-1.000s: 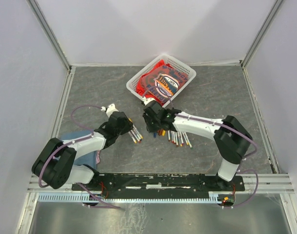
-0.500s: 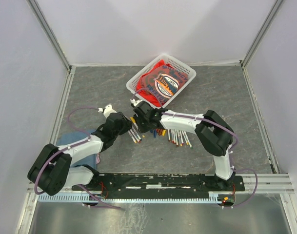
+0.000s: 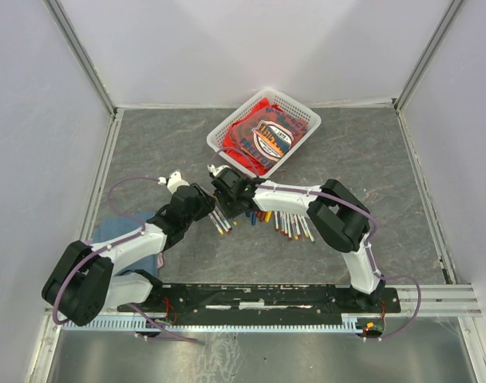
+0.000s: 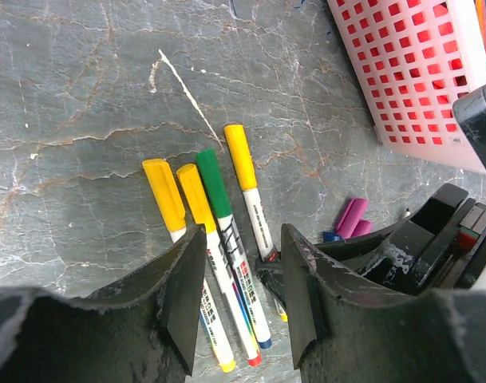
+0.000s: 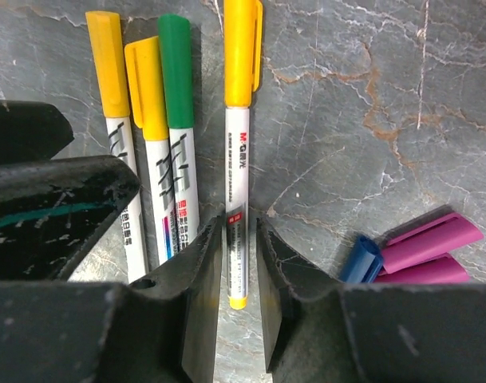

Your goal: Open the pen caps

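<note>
Four capped pens (image 3: 221,221) lie side by side: three with yellow caps and one green (image 4: 213,185). My right gripper (image 5: 239,239) is down at the table, its jaws narrowly straddling the white barrel of the rightmost yellow-capped pen (image 5: 238,159), with thin gaps on both sides. My left gripper (image 4: 239,271) is open just above the other three pens (image 4: 196,209). The grippers (image 3: 211,206) (image 3: 227,203) nearly touch. Loose pen caps, purple (image 5: 430,239) and blue (image 5: 361,259), lie just right of the right gripper; the purple ones also show in the left wrist view (image 4: 352,217).
Several uncapped white pens (image 3: 294,227) lie to the right of the cap pile (image 3: 262,215). A white basket (image 3: 306,108) with a red packet stands at the back, and its wall shows in the left wrist view (image 4: 402,72). A blue cloth (image 3: 107,231) lies by the left arm.
My right gripper has swung left from the cap pile to the capped pens and come down over the rightmost one. My left gripper has barely moved.
</note>
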{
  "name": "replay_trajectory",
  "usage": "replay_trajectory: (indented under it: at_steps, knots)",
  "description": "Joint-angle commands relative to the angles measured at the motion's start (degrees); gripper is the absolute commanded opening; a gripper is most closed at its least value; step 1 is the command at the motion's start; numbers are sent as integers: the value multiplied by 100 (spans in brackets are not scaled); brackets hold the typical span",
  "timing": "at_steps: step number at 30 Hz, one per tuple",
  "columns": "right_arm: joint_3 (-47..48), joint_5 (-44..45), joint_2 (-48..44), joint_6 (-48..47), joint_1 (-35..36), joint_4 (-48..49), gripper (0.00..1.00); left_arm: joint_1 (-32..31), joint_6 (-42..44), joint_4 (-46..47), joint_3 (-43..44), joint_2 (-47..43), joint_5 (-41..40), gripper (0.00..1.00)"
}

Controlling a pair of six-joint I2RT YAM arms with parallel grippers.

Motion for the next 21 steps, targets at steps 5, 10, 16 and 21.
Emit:
replay_trajectory:
  at_steps: [5,10,16,21]
  knots:
    - [287,409,281,-131,81,-366,13,26,-174,195,-33,-137,-234,49]
    - [137,467,56,-65,78,-283,1,29,-192,195,-21,-150,-257,50]
    - [-320,464,-589,-13,84,105,1,32,-156,205,102,-159,-126,51]
    - [-634,391,-983,11,147,237,1,29,-184,271,164,-140,-33,55]
